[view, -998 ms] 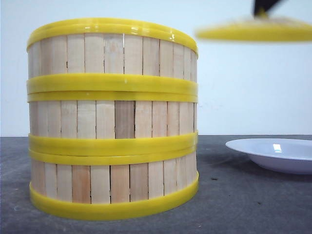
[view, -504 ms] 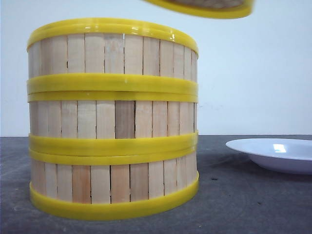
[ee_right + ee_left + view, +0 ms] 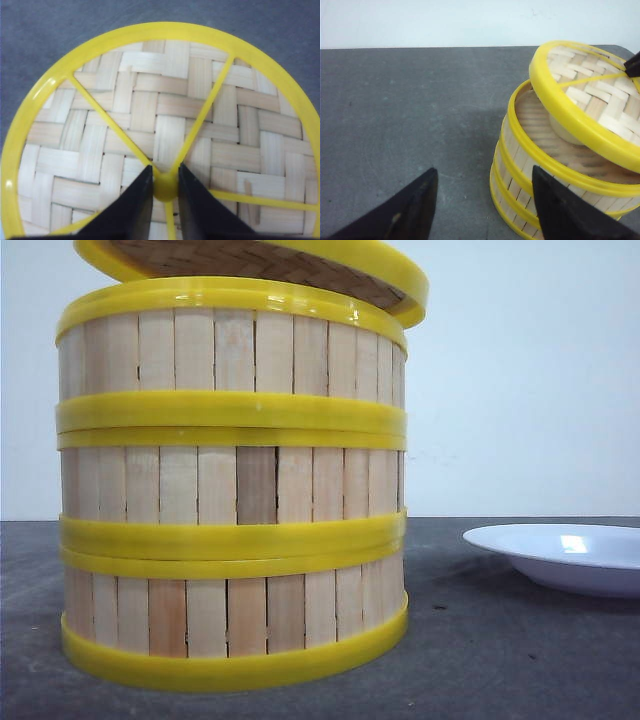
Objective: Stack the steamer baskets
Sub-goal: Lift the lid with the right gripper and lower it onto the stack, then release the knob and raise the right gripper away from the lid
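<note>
The three steamer baskets (image 3: pixel 232 480) already stand as one tower at the left of the front view, rims meeting evenly, with the white plate (image 3: pixel 560 555) low at the right edge, well apart from them on the dark table (image 3: pixel 520 660). What is in hand now looks like the capping: the woven lid (image 3: pixel 270 260) hangs tilted just over the top rim at the upper left of that frame, its right edge dipping lower and overhanging the wall a little. In the right wrist view the right gripper (image 3: pixel 165 186) has its two dark fingers closed tight on the lid's yellow knob (image 3: pixel 165 187) at the bottom centre. The left gripper (image 3: pixel 482 200) sits spread wide and empty at the bottom of its own frame, beside the tower and touching nothing. From where I stand, the lid wants levelling first, then shifting so its rim is centred over the top basket, and only then a slow straight drop. Setting it down tilted could catch one edge on the rim and nudge the upper basket off line. I would let go only once the rim seats all round.
</note>
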### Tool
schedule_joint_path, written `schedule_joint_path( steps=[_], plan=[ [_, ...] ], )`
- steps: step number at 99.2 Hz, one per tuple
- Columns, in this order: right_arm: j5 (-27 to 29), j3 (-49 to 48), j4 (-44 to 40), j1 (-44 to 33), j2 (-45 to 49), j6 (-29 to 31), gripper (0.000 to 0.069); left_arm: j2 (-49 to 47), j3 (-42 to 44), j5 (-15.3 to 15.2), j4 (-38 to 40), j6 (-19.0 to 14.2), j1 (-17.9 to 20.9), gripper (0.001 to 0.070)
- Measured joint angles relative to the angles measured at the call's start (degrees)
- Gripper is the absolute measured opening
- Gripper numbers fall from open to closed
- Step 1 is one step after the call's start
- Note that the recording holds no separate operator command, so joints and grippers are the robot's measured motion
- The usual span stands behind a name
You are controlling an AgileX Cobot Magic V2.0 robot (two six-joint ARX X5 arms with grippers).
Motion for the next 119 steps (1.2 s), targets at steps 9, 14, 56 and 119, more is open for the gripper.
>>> schedule_joint_path(
  steps=[9, 14, 56, 119],
  plan=[
    [-0.02, 0.04, 0.00, -0.02, 0.76, 0.00, 0.0056, 0.00, 0.00, 0.02, 0.00, 0.00, 0.00, 0.0358],
    [-0.07, 0.04, 0.00, 0.00, 1.33, 0.00, 0.0056, 0.00, 0.00, 0.00, 0.00, 0.00, -0.02, 0.0358],
    [-0.28, 0.11, 2.36, 0.02, 2.84, 0.00, 0.0056, 0.00, 0.00, 0.00, 0.00, 0.00, 0.00, 0.0358],
    [-0.33, 0.20, 1.20, 1.46, 5.31, -0.02, 0.0056, 0.00, 0.00, 0.02, 0.00, 0.00, -0.02, 0.0358]
  ],
)
